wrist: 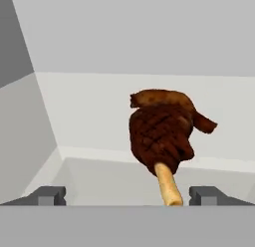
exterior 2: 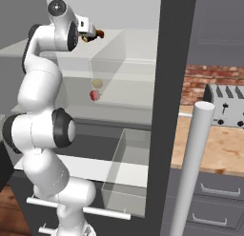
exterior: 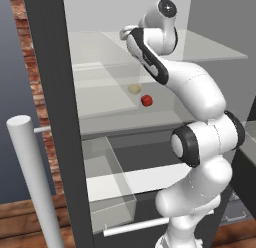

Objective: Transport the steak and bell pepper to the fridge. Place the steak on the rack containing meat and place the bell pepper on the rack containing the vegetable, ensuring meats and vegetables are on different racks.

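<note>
Okay, left base view, left to right: the fridge (exterior: 50,92) door edge is in the left of the frame. The white interior is at centre. On the middle rack (exterior: 100,109) the vegetable (exterior: 133,88) sits just upper left of the bell pepper (exterior: 146,100), close but apart. A clear bin (exterior: 107,192) juts out at lower centre.

Hand view, on the top rack: the gripper (wrist: 128,195) has its jaws wide apart at the bottom edge, clamped on nothing. The steak (wrist: 159,139) lies right of centre. Its long axis runs top to bottom of the frame, and its pale stick end points down toward the gripper, a bit right. That end lands between the fingertips (wrist: 50,195), nearer the right one, touching neither. The meat (wrist: 162,97) sits right behind the steak; I can't tell if they touch.
</note>
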You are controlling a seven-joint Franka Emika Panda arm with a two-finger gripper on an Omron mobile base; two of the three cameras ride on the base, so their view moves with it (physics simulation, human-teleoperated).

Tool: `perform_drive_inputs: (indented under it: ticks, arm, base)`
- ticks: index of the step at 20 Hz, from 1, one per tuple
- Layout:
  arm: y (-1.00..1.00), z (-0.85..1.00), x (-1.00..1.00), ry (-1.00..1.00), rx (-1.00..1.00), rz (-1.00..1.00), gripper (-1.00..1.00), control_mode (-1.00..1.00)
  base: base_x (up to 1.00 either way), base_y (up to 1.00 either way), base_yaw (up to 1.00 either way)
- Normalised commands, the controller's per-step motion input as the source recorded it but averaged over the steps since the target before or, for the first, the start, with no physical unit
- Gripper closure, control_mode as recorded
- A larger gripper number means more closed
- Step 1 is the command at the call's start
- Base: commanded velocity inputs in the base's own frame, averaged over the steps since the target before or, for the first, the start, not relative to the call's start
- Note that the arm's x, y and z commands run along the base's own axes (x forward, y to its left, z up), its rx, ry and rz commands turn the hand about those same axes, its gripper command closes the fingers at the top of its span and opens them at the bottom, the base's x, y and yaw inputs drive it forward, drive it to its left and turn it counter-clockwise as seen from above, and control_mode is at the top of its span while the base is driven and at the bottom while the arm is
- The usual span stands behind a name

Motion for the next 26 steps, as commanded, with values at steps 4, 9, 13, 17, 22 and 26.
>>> perform_drive_inputs:
  ticks: [4, 9, 13, 17, 22, 26]
  arm:
    - [-0.01, 0.02, -0.97, -0.01, 0.01, -0.01, -1.00, -1.00]
    - [-0.20, -0.01, -1.00, 0.00, 0.06, 0.00, -1.00, -1.00]
    - [-0.27, 0.00, -1.00, 0.00, 0.08, 0.00, -1.00, -1.00]
    - [-0.12, -0.14, -1.00, 0.00, 0.04, 0.00, -1.00, -1.00]
    - [-0.11, -0.23, -1.00, 0.03, 0.00, 0.00, -1.00, -1.00]
    - [-0.11, -0.08, -1.00, 0.22, 0.00, 0.00, -1.00, -1.00]
  base:
    - [0.00, 0.00, 0.00]
    - [0.00, 0.00, 0.00]
    - [0.00, 0.00, 0.00]
    - [0.00, 0.00, 0.00]
    - [0.00, 0.00, 0.00]
    - [0.00, 0.00, 0.00]
